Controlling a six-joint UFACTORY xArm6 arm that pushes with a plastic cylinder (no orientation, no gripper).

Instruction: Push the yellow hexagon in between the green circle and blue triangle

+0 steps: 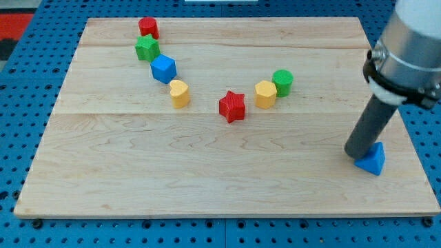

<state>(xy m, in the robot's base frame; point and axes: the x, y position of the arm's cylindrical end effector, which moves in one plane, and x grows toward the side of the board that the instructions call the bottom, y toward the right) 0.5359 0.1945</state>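
The yellow hexagon (266, 94) sits right of the frame's centre, touching the green circle (282, 82) just up and to its right. The blue triangle (372, 159) lies well apart, at the lower right of the worktop (207, 179).

My rod comes down steeply from the upper right corner, grey housing above, dark shaft below. My tip (357, 155) rests on the worktop against the triangle's left side. I carry no jaws, only this rod.

Left of the hexagon stands a red star (233, 106). Further left a line runs up toward the upper left: a yellow block (179, 93), a blue cube (164, 68), a green star (147, 48) and a red block (148, 27). Open worktop lies between the circle and the triangle.
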